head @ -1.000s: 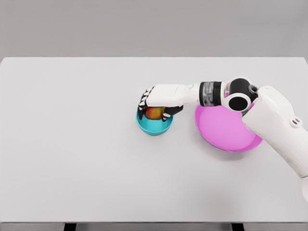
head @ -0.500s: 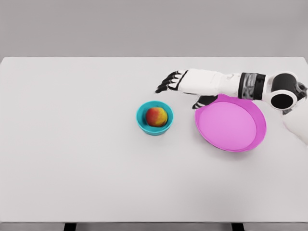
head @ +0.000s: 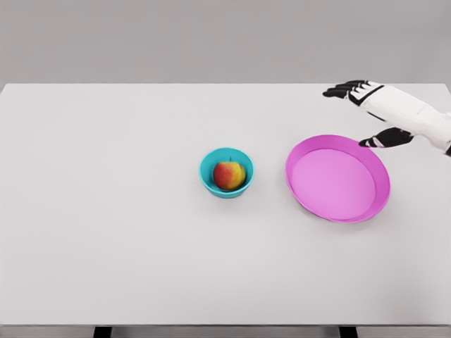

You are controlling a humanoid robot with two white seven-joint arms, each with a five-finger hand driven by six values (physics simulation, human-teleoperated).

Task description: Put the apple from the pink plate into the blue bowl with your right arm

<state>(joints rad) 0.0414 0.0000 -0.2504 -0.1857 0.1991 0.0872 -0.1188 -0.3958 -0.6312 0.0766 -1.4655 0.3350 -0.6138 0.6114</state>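
Observation:
A red and yellow apple (head: 229, 174) lies inside the small blue bowl (head: 210, 181) near the middle of the table. To its right sits the pink plate (head: 339, 179), with nothing on it. My right hand (head: 365, 113) hovers at the far right, beyond the plate's back rim, its fingers spread and holding nothing. Its arm leaves the picture at the right edge. The left arm does not show.
The white table (head: 113, 211) spans the whole view, with its far edge at the top and its front edge at the bottom. Bowl and plate are the only items on it.
My right hand let go of the apple in the bowl, lifted off, and drew back to the right, past the pink plate. The apple stays in the bowl.

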